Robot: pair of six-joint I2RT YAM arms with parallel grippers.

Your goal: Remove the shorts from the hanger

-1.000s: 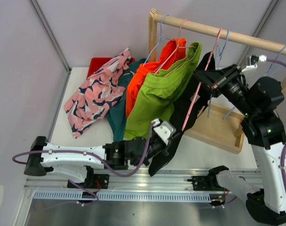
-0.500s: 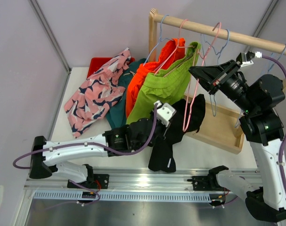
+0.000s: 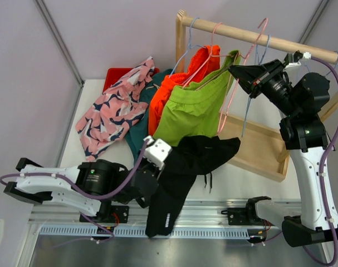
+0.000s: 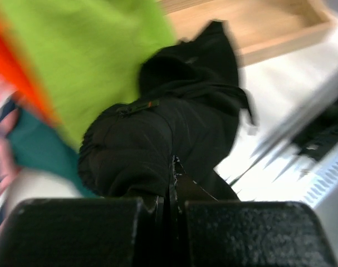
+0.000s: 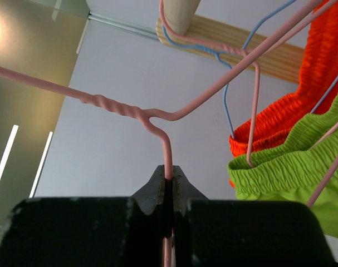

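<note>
Near edge of desk [image 3: 241, 179]: left gripper [image 4: 172, 167] clamped on black shorts [image 3: 194, 156].
By rail [image 3: 280, 44]: right gripper [image 5: 167, 177] clamped on pink hanger [image 5: 166, 146].
Advice: drop the black pair clear of hanging pairs [image 3: 196, 105].

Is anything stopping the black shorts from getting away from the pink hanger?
Nothing visible does. The left end effector is shut right on the black shorts, with nothing between. The pink hanger, pinched by the right end effector, looks bare, and the shorts hang lower, off it.
</note>
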